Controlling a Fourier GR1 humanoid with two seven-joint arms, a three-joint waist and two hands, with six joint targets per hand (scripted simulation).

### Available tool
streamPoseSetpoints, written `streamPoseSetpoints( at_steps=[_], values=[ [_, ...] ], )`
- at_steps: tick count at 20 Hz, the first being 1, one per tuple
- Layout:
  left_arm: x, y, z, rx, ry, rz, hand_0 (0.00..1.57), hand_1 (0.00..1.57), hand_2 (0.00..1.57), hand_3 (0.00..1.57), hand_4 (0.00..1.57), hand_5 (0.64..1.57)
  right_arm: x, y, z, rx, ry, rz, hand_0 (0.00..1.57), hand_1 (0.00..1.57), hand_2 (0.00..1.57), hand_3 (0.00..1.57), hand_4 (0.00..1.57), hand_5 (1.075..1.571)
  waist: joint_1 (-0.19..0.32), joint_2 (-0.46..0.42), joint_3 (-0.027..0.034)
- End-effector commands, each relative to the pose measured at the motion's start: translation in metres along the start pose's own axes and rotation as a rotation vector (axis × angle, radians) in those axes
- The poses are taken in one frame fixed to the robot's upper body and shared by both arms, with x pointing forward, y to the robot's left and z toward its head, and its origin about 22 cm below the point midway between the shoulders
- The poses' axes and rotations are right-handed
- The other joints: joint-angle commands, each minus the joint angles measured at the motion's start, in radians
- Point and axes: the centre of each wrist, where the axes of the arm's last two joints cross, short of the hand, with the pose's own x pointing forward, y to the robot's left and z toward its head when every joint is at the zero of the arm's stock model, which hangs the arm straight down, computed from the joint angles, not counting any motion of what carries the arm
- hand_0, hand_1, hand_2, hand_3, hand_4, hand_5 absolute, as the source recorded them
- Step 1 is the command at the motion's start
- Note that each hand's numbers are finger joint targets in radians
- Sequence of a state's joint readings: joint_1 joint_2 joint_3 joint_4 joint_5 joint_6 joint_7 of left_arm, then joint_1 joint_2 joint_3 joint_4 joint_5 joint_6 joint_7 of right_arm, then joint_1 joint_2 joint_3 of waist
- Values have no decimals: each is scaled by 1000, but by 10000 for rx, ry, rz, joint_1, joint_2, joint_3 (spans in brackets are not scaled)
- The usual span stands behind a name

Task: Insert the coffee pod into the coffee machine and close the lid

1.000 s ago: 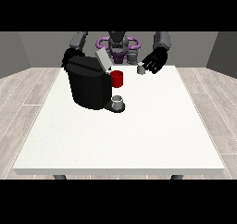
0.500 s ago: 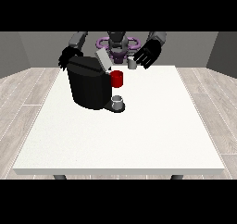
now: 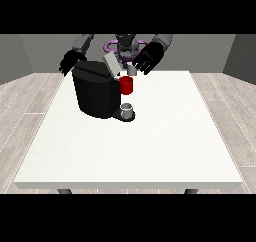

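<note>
Hand at the view's left (image 3: 70, 62) hangs relaxed behind the coffee machine (image 3: 97, 92), whose lid (image 3: 112, 63) stands raised to admit the coffee pod (image 3: 132, 70) beneath the open-fingered hand at the view's right (image 3: 147, 58); actual grasp cannot be told

The coffee machine (image 3: 95, 93) stands on the table (image 3: 150, 151) toward its far edge and left of the middle, with its lid (image 3: 112, 65) tilted up at the top and a cup (image 3: 127, 110) on its base at the side facing the table's right edge. The hand at the view's right (image 3: 146, 59) hangs over the far edge, just right of the lid and above a small pod (image 3: 132, 70) — that pod sits behind the machine's front. The hand at the view's left (image 3: 70, 63) hovers off the machine's far-left side, near the table's far-left corner — apart from the machine.
</note>
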State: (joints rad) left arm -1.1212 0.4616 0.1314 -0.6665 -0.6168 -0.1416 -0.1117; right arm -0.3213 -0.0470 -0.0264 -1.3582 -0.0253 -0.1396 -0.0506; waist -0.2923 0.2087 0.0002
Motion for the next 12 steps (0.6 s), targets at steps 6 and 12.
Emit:
streamPoseSetpoints(
  at_steps=[6, 12],
  values=[
    [8, 3, -6, -264, 159, 70, 1292, 1292, 1315, 1222, 498, 1571, 0, -15, 0, -212, 134, -44, 0, 0, 0, 0, 514, 1571, -73, 110, 1],
    [20, -21, -10, -240, -294, -43, 1229, 1229, 1283, 1207, 511, 1571, 5, -5, -4, -230, -332, -79, 0, 0, 0, 0, 512, 1571, -17, 394, 1]
  ],
)
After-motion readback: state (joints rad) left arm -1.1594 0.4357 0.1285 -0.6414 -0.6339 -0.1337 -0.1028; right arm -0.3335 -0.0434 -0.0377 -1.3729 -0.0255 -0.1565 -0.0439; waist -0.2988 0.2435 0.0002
